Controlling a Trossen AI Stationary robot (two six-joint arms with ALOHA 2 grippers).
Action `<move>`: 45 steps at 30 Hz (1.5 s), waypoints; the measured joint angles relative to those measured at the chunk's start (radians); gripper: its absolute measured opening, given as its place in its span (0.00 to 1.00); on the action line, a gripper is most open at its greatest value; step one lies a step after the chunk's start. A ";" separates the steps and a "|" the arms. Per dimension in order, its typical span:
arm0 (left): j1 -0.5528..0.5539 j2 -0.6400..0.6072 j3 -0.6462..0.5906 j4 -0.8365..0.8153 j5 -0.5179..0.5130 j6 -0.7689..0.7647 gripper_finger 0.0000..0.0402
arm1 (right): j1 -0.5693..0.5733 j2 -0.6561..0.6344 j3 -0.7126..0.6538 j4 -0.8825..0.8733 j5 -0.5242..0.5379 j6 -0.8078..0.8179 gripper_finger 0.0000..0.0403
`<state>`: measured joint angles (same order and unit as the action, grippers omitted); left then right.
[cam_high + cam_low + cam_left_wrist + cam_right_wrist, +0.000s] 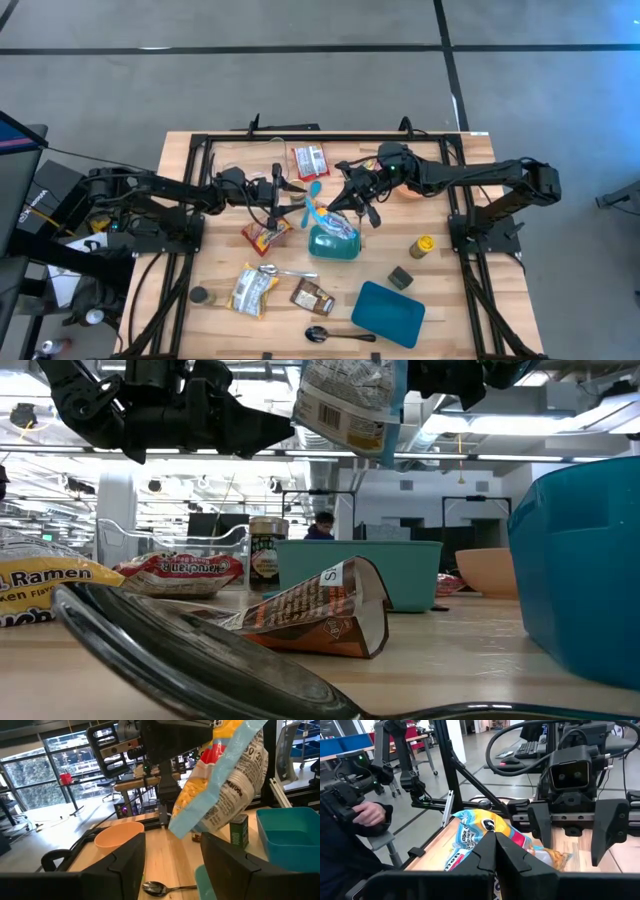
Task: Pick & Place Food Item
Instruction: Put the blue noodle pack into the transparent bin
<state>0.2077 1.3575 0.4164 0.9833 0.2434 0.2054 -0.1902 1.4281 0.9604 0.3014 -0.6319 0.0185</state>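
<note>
Right tool: the right tool (pixel 345 205) is clamping its dark fingers tight on the top edge of a blue, yellow and white crinkly snack bag (pixel 322 217), and it is holding that bag up in the air near the middle of the wooden desk (pixel 440 295).
Snack bag: it is dangling well above the desk in the low view (pixel 350 400), hanging over the far edge of a teal rectangular plastic tub (pixel 335 243); in the left wrist view (pixel 225 785) the printed panel is facing the camera.
Left tool: the left tool (pixel 290 195) is hovering just beside the bag on its left, fingers (pixel 227 865) standing partly apart and gripping nothing.
Desk, far side: a red and white flat packet (pixel 309 160) is lying by the back frame, and a peach-coloured round bowl (pixel 119 836) is sitting beyond the right arm.
Desk, near side: a yellow ramen packet (pixel 252 290), a brown folded snack pouch (pixel 312 296), a metal spoon (pixel 340 335) and a deep blue rectangular bin (pixel 388 311) are resting there.
Beyond the desk: a person's hand (pixel 369 813) is gripping a dark controller in the right wrist view.
</note>
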 joint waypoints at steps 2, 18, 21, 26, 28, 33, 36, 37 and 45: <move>0.000 0.000 0.000 0.001 0.016 0.000 0.46 | 0.000 0.000 0.000 0.000 0.000 0.000 0.00; -0.025 0.000 0.024 -0.014 0.030 0.000 0.46 | 0.000 0.000 0.000 0.000 0.000 0.000 0.00; -0.025 0.000 0.024 -0.011 0.030 0.000 0.46 | 0.000 0.000 0.000 0.000 0.000 0.000 0.00; -0.024 0.000 0.024 -0.011 0.030 0.000 0.46 | 0.000 0.000 0.000 0.000 0.000 0.000 0.00; -0.024 0.009 0.025 -0.002 0.031 0.000 0.46 | 0.000 0.000 0.000 0.000 0.000 0.000 0.00; -0.028 0.092 0.063 0.030 0.033 0.000 0.46 | 0.000 0.000 0.000 -0.001 0.000 0.000 0.00; -0.028 0.141 0.092 0.027 0.033 0.000 0.46 | 0.000 0.000 0.000 -0.015 0.000 0.000 0.00; -0.028 0.150 0.099 0.028 0.032 0.000 0.46 | 0.000 0.000 0.000 -0.022 0.000 0.000 0.00; -0.028 0.162 0.107 0.028 0.060 0.000 0.46 | 0.000 0.000 0.000 -0.040 0.000 0.000 0.00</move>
<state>0.1799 1.5192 0.5236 1.0115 0.3038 0.2054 -0.1902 1.4281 0.9604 0.2612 -0.6321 0.0189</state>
